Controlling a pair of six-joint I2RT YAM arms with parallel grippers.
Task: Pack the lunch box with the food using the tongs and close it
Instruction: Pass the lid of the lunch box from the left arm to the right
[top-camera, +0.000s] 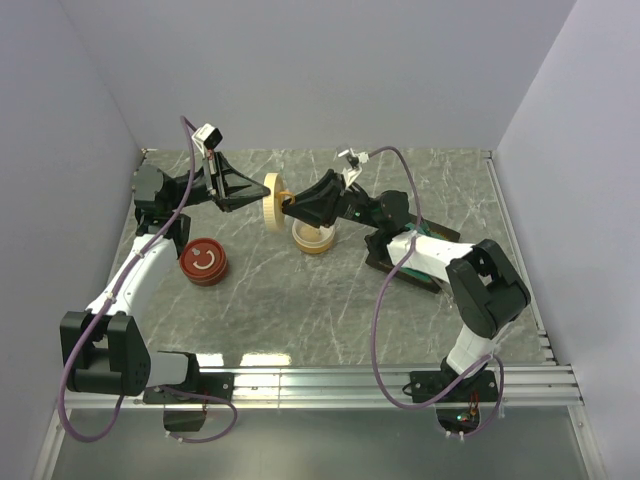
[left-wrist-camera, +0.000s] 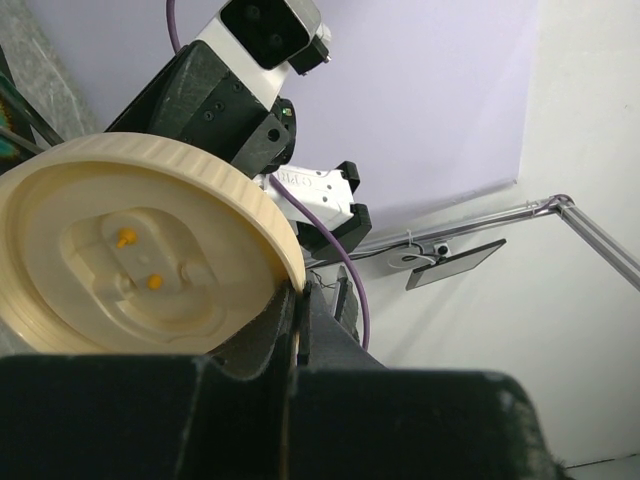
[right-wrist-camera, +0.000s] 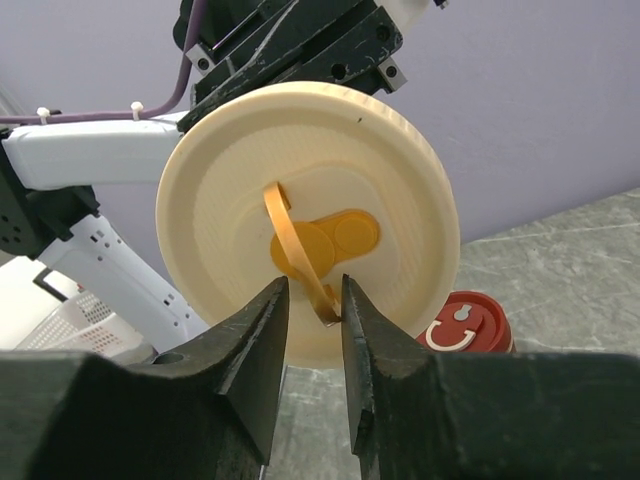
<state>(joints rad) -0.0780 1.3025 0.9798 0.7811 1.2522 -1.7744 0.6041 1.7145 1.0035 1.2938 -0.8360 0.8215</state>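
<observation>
The lunch box's cream round base (top-camera: 313, 237) stands on the table under my right arm. Its cream lid (top-camera: 272, 204) is held upright on edge in the air, with my left gripper (top-camera: 262, 200) shut on its rim (left-wrist-camera: 285, 262). The lid's top faces my right gripper (right-wrist-camera: 315, 300), whose jaws stand narrowly apart around the lid's orange pull strap (right-wrist-camera: 290, 240). The strap's tip touches the right-hand finger (right-wrist-camera: 365, 330). The lid's underside (left-wrist-camera: 150, 260) shows two small orange spots. The tongs are out of view; the food shows as a tan piece in the base.
A red round container (top-camera: 203, 261) with a white smile mark on its lid sits on the table to the left, also seen behind the lid (right-wrist-camera: 465, 325). Grey walls close in the marbled table (top-camera: 300, 320) on three sides; a metal rail (top-camera: 400, 380) runs along the near edge.
</observation>
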